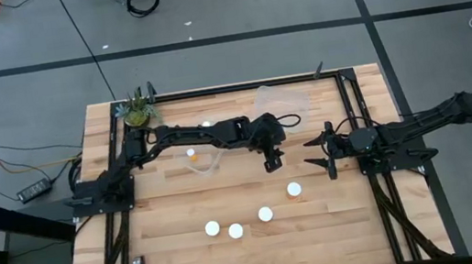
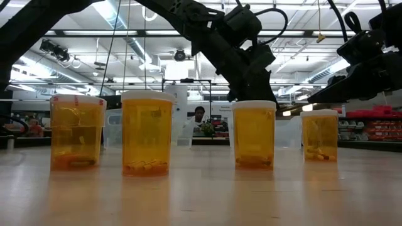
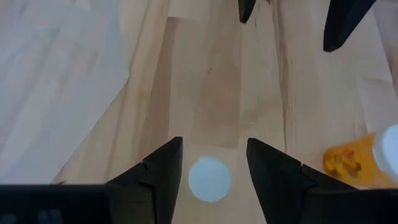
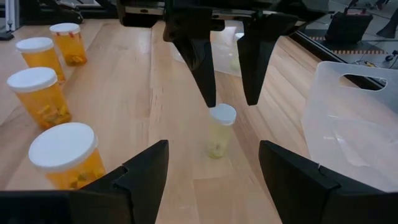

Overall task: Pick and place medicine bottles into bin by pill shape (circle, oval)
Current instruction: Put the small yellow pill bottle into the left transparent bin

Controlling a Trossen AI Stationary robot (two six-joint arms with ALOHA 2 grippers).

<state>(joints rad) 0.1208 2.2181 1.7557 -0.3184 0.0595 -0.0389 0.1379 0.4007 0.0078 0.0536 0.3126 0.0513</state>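
Medicine bottles stand upright on the wooden tabletop (image 1: 170,252): four white-capped amber ones in a loose arc, at (image 1: 294,189), (image 1: 266,213), (image 1: 236,231) and (image 1: 213,229). The low view lines them up, pills lying in the bottom of each.

The left gripper (image 1: 272,159) is out past the table's middle, its arm stretched from the potted plant (image 1: 137,112) corner and bent down at the wrist, so the jaws point at the wood, just short of the nearest of the four. Jaws part open. Directly beneath them stands a small pale bottle (image 4: 219,130); the left wrist view looks straight down on its white cap (image 3: 209,178), framed between the two dark fingers (image 3: 163,174), with no contact visible.

The right gripper (image 1: 326,150) is close beside it, arm reaching in low and level from the far side of the table, jaws part open, aimed at that same pale bottle and holding nothing.

A clear plastic bin (image 1: 283,102) sits behind the left gripper, away from the plant.
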